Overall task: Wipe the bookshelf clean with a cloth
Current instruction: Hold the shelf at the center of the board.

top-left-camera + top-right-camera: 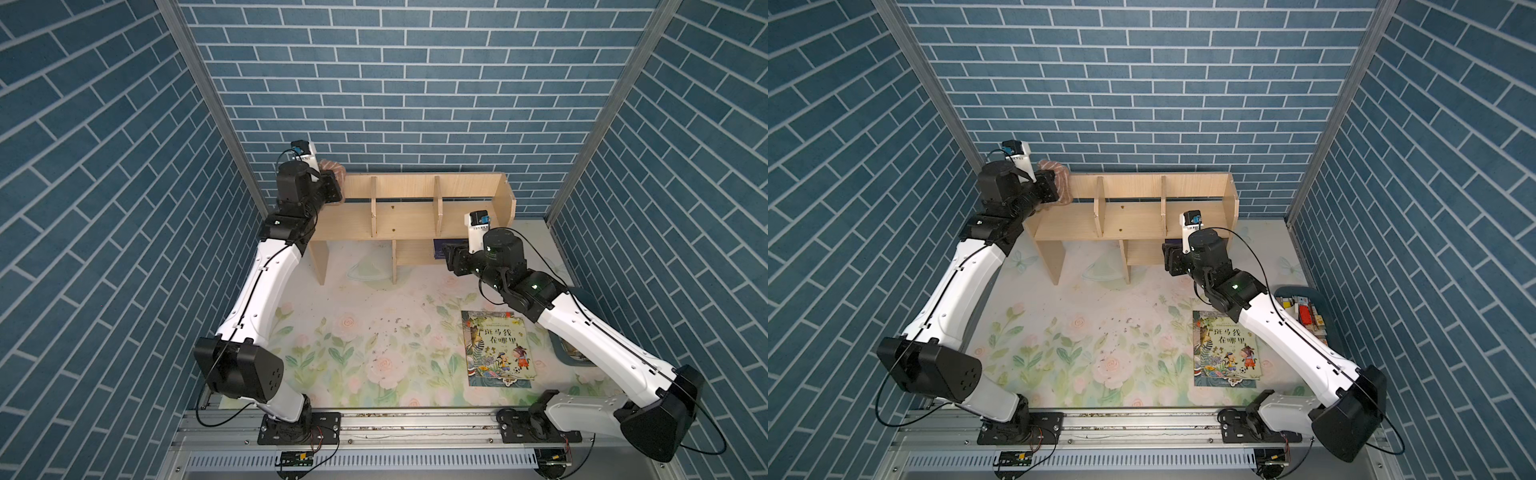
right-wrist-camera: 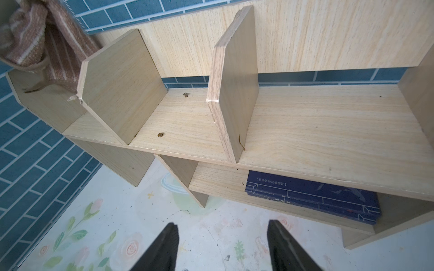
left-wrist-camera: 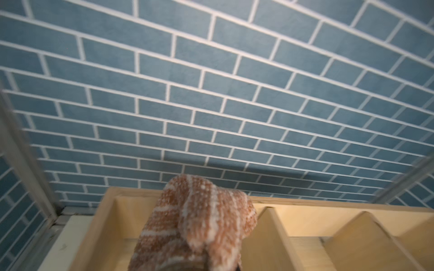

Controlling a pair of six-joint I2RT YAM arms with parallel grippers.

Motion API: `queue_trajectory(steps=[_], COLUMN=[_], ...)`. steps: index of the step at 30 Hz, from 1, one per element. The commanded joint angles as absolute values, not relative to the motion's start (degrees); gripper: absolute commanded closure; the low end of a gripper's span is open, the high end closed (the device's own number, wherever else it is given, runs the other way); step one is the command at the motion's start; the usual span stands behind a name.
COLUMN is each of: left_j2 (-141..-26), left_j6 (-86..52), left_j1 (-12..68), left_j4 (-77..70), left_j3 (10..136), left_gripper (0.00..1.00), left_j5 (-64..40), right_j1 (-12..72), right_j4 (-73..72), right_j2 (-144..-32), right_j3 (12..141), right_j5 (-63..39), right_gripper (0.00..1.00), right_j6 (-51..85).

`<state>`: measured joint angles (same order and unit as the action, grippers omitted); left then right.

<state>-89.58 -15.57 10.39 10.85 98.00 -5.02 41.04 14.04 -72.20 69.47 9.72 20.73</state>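
The pale-wood bookshelf [image 1: 407, 216] [image 1: 1133, 220] stands against the back wall, its three upper compartments bare. My left gripper [image 1: 330, 189] [image 1: 1048, 189] is shut on the tan-and-cream striped cloth [image 1: 332, 170] [image 1: 1055, 174], which is bunched above the shelf's left end. In the left wrist view the cloth [image 3: 199, 223] hides the jaws and hangs over the leftmost compartment of the bookshelf [image 3: 305, 218]. My right gripper [image 1: 446, 257] [image 2: 222, 226] is open and holds nothing. It hovers over the mat in front of the lower cubby of the bookshelf [image 2: 305, 122].
A dark blue book [image 2: 312, 194] lies in the lower cubby. A colourful picture book [image 1: 496, 349] [image 1: 1225, 349] lies on the floral mat under the right arm. Dark crumbs [image 1: 390, 332] dot the mat. A bin of small items [image 1: 1304, 311] stands at the right wall.
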Motion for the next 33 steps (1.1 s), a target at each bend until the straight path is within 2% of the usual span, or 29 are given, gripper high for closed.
queue_trajectory(steps=[1, 7, 17, 24, 33], left_j2=[-88.1, -87.9, -86.2, -80.3, -79.8], left_j6=[-16.1, -15.1, -21.8, -25.1, -27.6], left_j1=[11.4, 11.4, 11.4, 11.4, 13.1], left_j4=[7.4, 10.8, 11.1, 13.2, 13.7], left_j3=[98.0, 100.2, 98.6, 93.9, 95.3], left_gripper=[1.00, 1.00, 1.00, 1.00, 1.00], left_j5=[-10.4, -5.4, 2.1, 14.6, 17.4], right_j1=[41.6, 42.1, 42.1, 41.7, 38.3], right_j4=[12.5, 14.6, 14.0, 13.3, 12.8], right_j2=[-73.1, -72.8, -71.9, -69.9, -67.0], right_j3=[69.5, 69.2, 67.5, 64.6, 63.6], right_j5=[10.5, 13.1, 7.8, 4.9, 2.1], right_gripper=[0.37, 0.36, 0.33, 0.32, 0.30], right_j6=[21.2, 17.5, 12.7, 11.9, 12.8])
